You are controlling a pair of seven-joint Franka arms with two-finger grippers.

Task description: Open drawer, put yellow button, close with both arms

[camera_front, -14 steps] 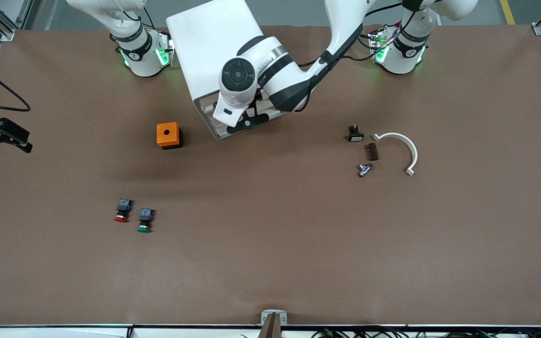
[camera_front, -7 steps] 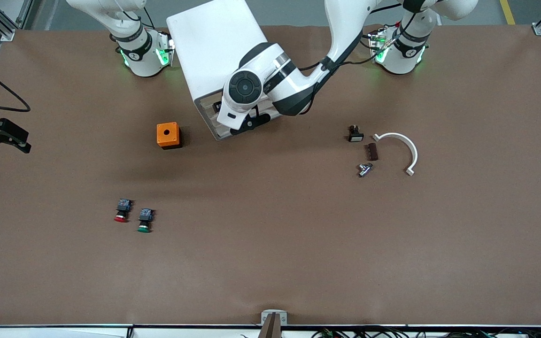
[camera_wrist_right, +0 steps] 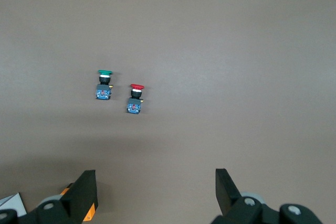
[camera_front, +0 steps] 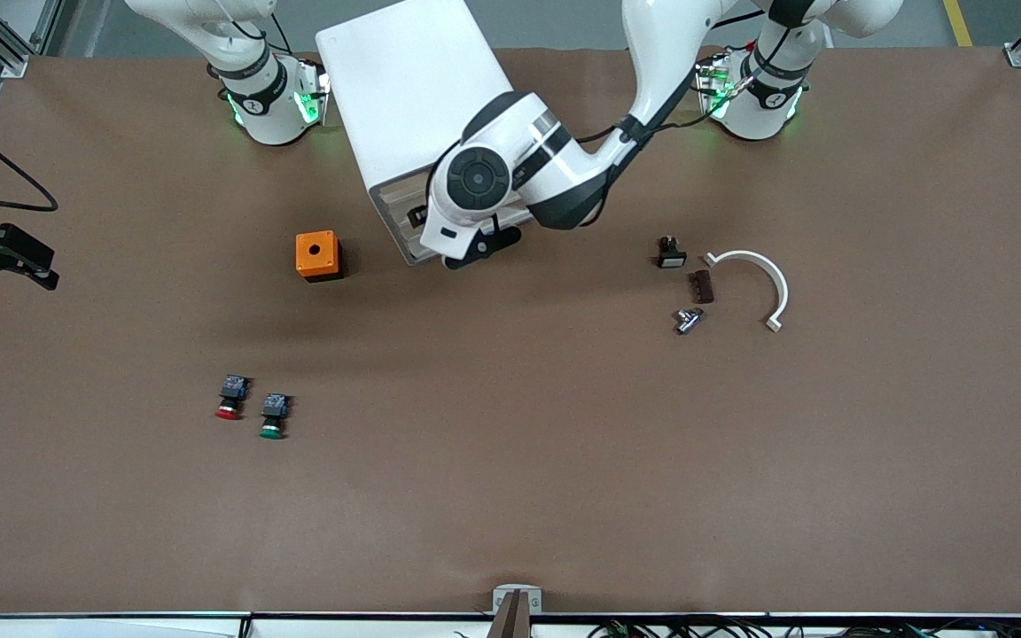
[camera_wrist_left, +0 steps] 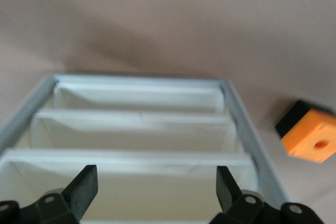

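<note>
The white cabinet (camera_front: 404, 97) stands between the two arm bases, its front of stacked off-white drawers turned toward the front camera. The drawer (camera_wrist_left: 157, 195) lies between the wide-open fingers of my left gripper (camera_wrist_left: 156, 188), just in front of the cabinet (camera_wrist_left: 239, 124), and nothing is held. In the front view the left gripper (camera_front: 478, 245) shows as black under its white wrist. My right gripper (camera_wrist_right: 156, 193) hangs open high over the table, at the left edge of the front view. The yellow button is out of view.
An orange box (camera_front: 317, 255) sits beside the cabinet. Red-capped (camera_front: 229, 400) and green-capped (camera_front: 272, 417) buttons lie nearer the front camera. A black part (camera_front: 671, 252), brown piece (camera_front: 701, 286), metal fitting (camera_front: 688, 319) and white curved clip (camera_front: 754, 279) lie toward the left arm's end.
The left arm's wrist and gripper have slid along the cabinet's front toward the left arm's end and a little away from it. Nothing on the table has moved.
</note>
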